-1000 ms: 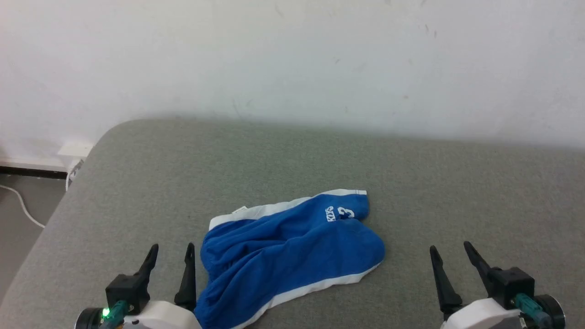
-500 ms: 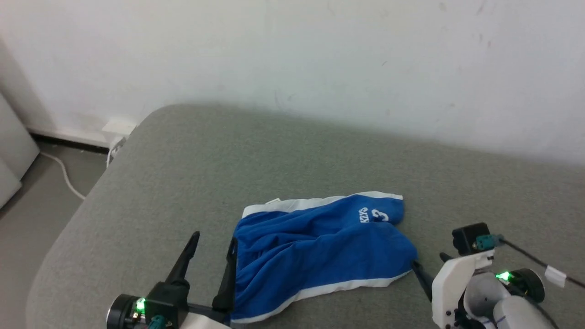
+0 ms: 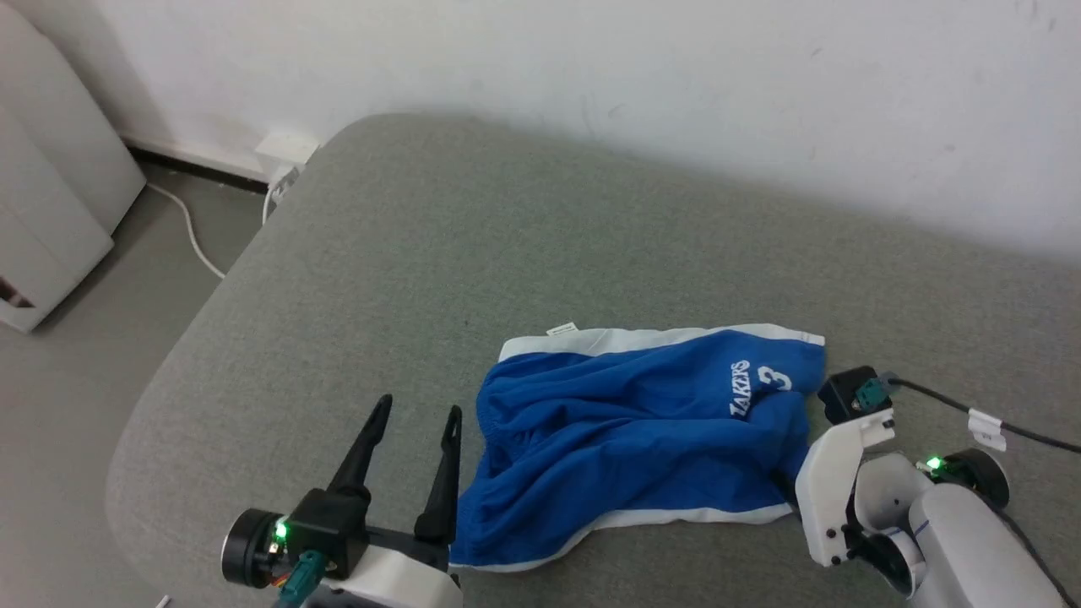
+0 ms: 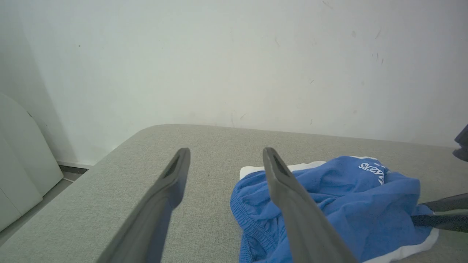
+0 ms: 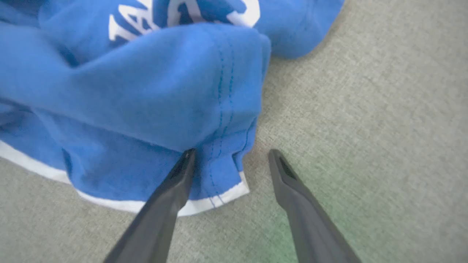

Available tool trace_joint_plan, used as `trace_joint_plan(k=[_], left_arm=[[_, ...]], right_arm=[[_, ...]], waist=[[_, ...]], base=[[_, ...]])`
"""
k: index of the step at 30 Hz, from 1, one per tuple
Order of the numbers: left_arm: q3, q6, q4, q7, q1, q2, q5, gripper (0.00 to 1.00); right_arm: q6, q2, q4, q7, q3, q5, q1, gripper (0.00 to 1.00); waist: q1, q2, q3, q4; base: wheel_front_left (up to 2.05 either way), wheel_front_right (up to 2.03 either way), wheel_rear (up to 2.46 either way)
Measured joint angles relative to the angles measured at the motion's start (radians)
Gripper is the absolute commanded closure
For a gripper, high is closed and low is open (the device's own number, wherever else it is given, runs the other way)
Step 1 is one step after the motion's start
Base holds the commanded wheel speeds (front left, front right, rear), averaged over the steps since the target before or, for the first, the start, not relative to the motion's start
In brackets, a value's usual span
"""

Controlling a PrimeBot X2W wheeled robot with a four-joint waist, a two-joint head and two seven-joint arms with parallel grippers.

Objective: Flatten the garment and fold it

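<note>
Crumpled blue shorts [image 3: 642, 431]; right gripper [image 5: 231, 153] fingers apart straddling hem corner [image 5: 234, 190], likely to tug flat; left gripper [image 3: 420, 404] likewise apart beside waistband [image 3: 492, 426].

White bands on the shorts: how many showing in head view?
2. Far band: edge of the shorts toward the wall. Near band: edge toward the robot. Folds may hide more.

Left gripper [image 3: 420, 404]: two long, dark, tapered fingers [image 3: 363, 452] on a black mount [image 3: 331, 517]. Behind it sit a teal plug [image 3: 297, 583], a black collar [image 3: 239, 559] and a white shell [image 3: 397, 584].

Right gripper [image 5: 231, 151]: matching grey fingers. Behind it are a white bracket [image 3: 832, 485] with black screws [image 3: 829, 534], a black camera block [image 3: 844, 395], a tagged black cable [image 3: 1030, 432] and a pale forearm [image 3: 971, 549].

Each wrist has a lit green LED [image 3: 280, 530].
</note>
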Motion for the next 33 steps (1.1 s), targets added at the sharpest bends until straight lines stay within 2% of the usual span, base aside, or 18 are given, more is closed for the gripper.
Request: trace_joint_plan(k=[2,3,4,5,13,18,26,29,32,33], left_arm=[[0.004,-0.007,0.005,0.000,-0.005,-0.006,0.007,0.00],[0.006,-0.012,0.008,0.000,-0.005,-0.009,0.007,0.00],[0.010,-0.013,0.011,0.000,-0.005,-0.011,0.008,0.00],[0.013,-0.013,0.014,0.000,-0.005,-0.012,0.013,0.00],[0.035,-0.032,0.043,0.000,0.005,-0.019,0.025,0.00],[0.048,-0.041,0.052,0.000,0.027,-0.021,0.033,0.00],[0.055,-0.049,0.053,0.000,0.032,-0.030,0.033,0.00],[0.053,-0.050,0.053,0.000,0.032,-0.033,0.033,0.00],[0.053,-0.057,0.055,0.000,0.030,-0.036,0.033,0.00],[0.053,-0.058,0.057,0.000,0.028,-0.036,0.033,0.00]], right_arm=[[0.000,-0.012,0.008,0.016,0.019,0.010,-0.022,0.00],[0.000,-0.016,0.011,0.020,0.025,0.013,-0.030,0.54],[0.000,-0.019,0.013,0.023,0.030,0.015,-0.037,0.96],[0.000,-0.023,0.014,0.023,0.036,0.018,-0.042,1.00],[0.002,-0.035,0.029,0.006,0.032,0.037,-0.051,1.00],[0.001,-0.116,-0.017,0.021,0.003,0.043,-0.029,1.00],[0.001,-0.233,-0.152,0.177,-0.135,0.049,0.075,1.00],[0.001,-0.244,-0.188,0.234,-0.202,0.045,0.152,1.00],[0.001,-0.233,-0.211,0.240,-0.259,0.031,0.216,1.00],[0.001,-0.228,-0.219,0.230,-0.266,0.022,0.229,0.84]], waist=[[0.0000,0.0000,0.015,0.011],[0.0000,0.0000,0.021,0.016],[0.0000,0.0000,0.026,0.020],[0.0000,0.0000,0.029,0.023],[0.0000,0.0000,0.007,-0.004],[-0.0001,0.0000,-0.025,-0.060],[-0.0002,0.0000,-0.061,-0.168],[-0.0002,0.0000,-0.066,-0.203],[-0.0002,0.0000,-0.063,-0.231],[-0.0002,0.0000,-0.061,-0.238]], base=[[0.00,0.00,0.00],[0.00,0.00,0.00],[0.00,0.00,0.00],[0.00,0.00,0.00],[0.00,0.00,0.00],[0.00,0.00,0.00],[0.00,0.00,0.00],[0.00,0.00,0.00],[0.00,0.00,0.00],[0.00,0.00,0.00]])
